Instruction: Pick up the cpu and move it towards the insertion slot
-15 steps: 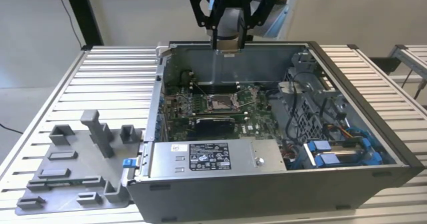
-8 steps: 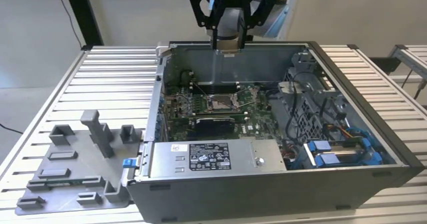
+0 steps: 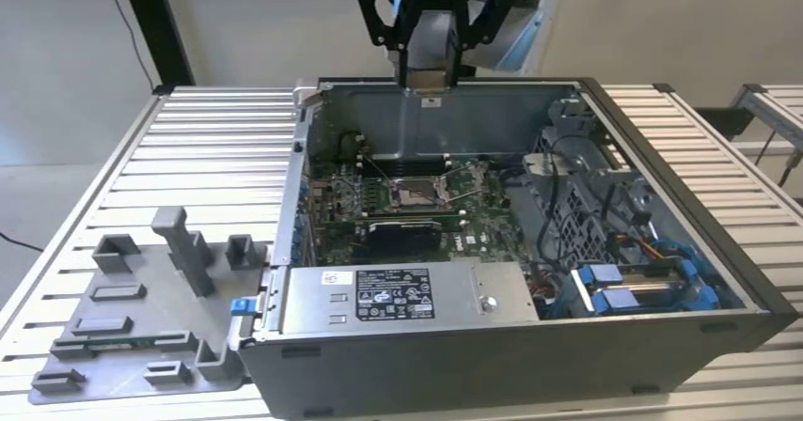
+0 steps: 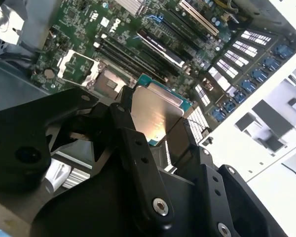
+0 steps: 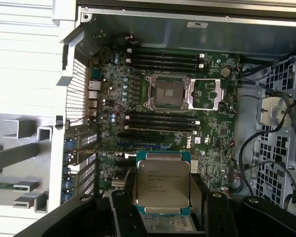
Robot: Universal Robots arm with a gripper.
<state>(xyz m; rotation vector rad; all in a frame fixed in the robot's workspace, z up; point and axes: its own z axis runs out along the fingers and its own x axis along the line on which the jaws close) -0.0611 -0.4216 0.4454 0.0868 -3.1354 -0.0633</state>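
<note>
Claw clamps cpu by opposite edges — well above insertion slot (uncovered).

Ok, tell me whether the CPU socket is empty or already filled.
Empty. In the first wrist view the insertion slot lies open and bare, while the cpu sits between the gripper fingers, apart from it.

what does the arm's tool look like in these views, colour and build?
The tool is matte black, built from flat angular linkage bars joined by silver screws and pivot pins, plain in the second wrist view. Its fingers are long black bars with small holes. In the exterior view, a black frame with cut-outs carries a grey, flat-sided block hanging at its centre. No cables or markings are discernible on it.
</note>
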